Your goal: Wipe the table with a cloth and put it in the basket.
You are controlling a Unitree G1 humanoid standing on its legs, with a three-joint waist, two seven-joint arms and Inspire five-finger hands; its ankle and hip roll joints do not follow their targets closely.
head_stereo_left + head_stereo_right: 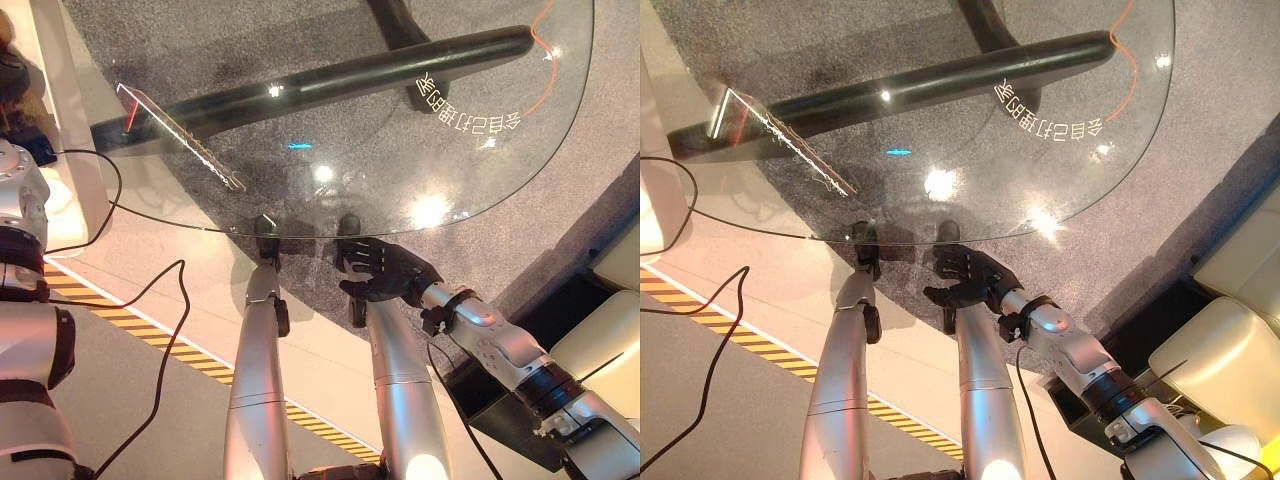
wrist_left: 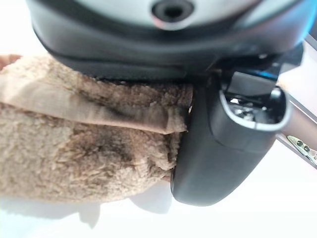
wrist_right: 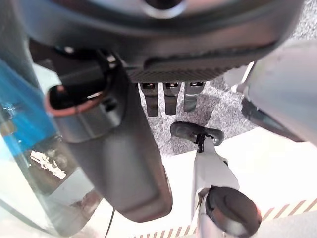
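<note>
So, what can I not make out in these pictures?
- Left wrist view: whether the left hand grips the cloth; its dark bulk covers the contact.
- Same view: the cloth's full shape, cut by the edge.
- Eye views: whether the right hand touches the glass table; glare hides this.

The cloth [image 2: 84,144] was a tan, fluffy, terry-like piece, bunched and folded, with a smoother hem band running across it. It lay on a white surface, directly against the left hand [image 2: 223,144], the dark thumb touching its edge. A darker patch showed near its middle.
</note>
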